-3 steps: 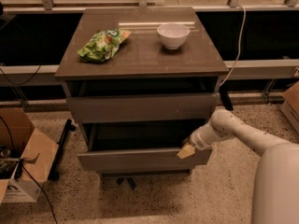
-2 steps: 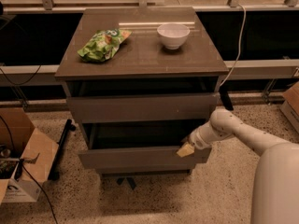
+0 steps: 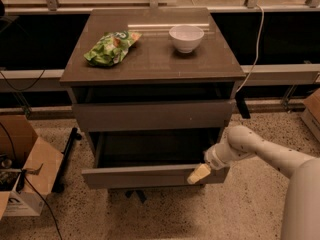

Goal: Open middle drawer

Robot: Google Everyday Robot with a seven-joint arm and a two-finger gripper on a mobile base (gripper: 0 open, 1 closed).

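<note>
The middle drawer [image 3: 142,177] is a flat grey-brown front without a handle. It stands pulled out toward me below the upper drawer front [image 3: 152,115], and its dark inside [image 3: 150,148] shows behind it. My gripper [image 3: 198,174] is at the right end of the drawer front's top edge, touching it. The white arm [image 3: 265,151] reaches in from the lower right. Whatever lies under the pulled-out drawer is hidden.
A green chip bag [image 3: 111,47] and a white bowl [image 3: 186,37] sit on the cabinet top [image 3: 150,64]. An open cardboard box [image 3: 25,166] stands on the floor at the left. A cable [image 3: 255,49] hangs at the right. Another box edge [image 3: 312,109] is at the far right.
The middle drawer front has slid a little further out toward me, and my gripper has moved with it.
</note>
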